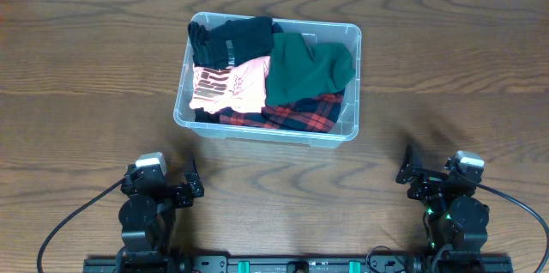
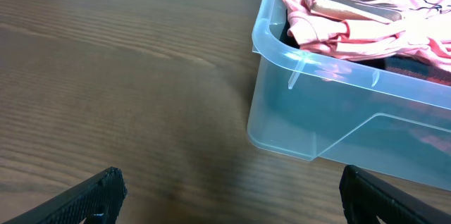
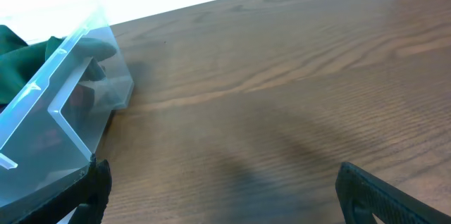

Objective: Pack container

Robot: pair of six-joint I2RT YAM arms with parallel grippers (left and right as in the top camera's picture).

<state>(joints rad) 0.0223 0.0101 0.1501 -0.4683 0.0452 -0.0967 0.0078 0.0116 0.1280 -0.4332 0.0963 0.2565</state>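
Container (image 1: 283, 133) is seen upper centre of the overhead frame on the table (image 1: 86, 67), filled with black (image 1: 232, 39), green (image 1: 309, 67), pink (image 1: 227, 84) and plaid (image 1: 296, 116) clothes. Left gripper (image 2: 232, 182) and right gripper (image 3: 222, 175) are placed bottom left and bottom right, fingers spread wide, nothing held.

1. The left arm (image 1: 141, 217) sits folded low at the near left, with the left hand (image 1: 161, 180) pointing forward.
2. Its jaws are spread wide and hold nothing; the black fingers (image 2: 95, 196) show only at the bottom corners of the left wrist view.
3. The right arm (image 1: 455, 221) is folded the same way at the near right, with the right hand (image 1: 439, 177) pointing forward.
4. Its jaws gape equally wide, empty, with the fingers (image 3: 384, 196) low in the right wrist view.
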